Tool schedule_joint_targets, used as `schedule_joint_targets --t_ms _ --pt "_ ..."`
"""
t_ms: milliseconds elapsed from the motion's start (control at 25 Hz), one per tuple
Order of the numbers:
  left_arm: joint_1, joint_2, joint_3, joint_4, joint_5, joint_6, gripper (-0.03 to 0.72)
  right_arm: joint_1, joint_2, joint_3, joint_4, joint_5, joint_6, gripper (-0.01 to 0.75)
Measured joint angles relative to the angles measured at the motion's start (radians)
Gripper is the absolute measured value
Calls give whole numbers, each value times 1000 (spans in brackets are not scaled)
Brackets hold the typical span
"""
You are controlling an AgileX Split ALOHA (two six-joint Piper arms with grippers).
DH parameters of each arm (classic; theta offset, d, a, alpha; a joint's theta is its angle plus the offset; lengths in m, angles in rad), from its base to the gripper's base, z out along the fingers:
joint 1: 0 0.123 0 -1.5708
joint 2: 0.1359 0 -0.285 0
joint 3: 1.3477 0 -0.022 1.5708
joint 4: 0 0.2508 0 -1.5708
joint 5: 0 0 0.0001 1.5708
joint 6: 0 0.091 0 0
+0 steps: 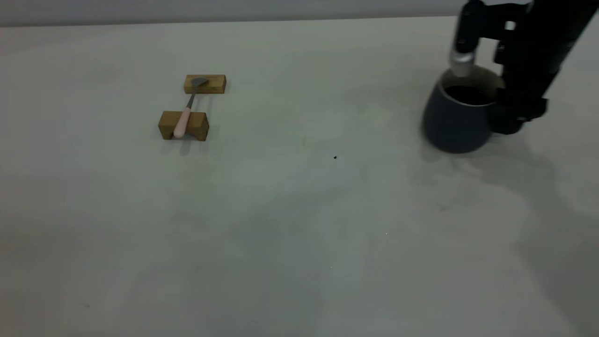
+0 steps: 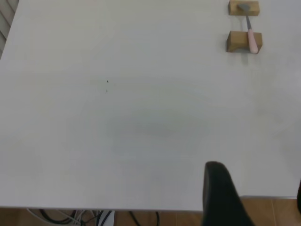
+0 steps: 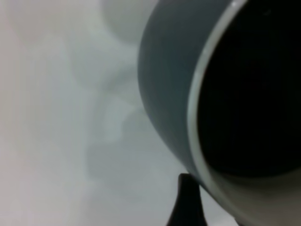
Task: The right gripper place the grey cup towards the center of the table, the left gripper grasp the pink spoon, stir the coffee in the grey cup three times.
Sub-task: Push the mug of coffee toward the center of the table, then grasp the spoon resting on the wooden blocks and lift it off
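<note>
Matt surfaces, with one glossy liquid and a little metal.

The table (image 1: 281, 210) is a smooth, matt pale top with faint smudges. The grey cup (image 1: 451, 121) has a matt slate outside and a smooth white rim and lining, looking like glazed ceramic; the coffee (image 1: 468, 94) in it is dark and glossy. The pink spoon (image 1: 186, 112) has a smooth pale pink handle, plastic by its look, and a dull grey metal neck and bowl. The two blocks (image 1: 183, 125) under it are brown wood. The right gripper (image 1: 486, 84) is matt black with a brushed silver metal piece.
</note>
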Motion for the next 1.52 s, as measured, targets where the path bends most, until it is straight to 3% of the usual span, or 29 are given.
schedule_joint_targets --t_ms 560,760,920,1120,1520 --pt "0 0 0 0 0 0 461 220 7 0 384 -109 -2 616" --pt "0 0 0 0 0 0 461 276 10 0 475 -156 -2 604" --pt "0 0 0 0 0 0 461 288 -3 0 527 -132 9 604" --pt "0 0 0 0 0 0 461 252 -162 0 475 54 44 592" --pt "0 0 0 0 0 0 461 110 -624 0 319 666 420 591"
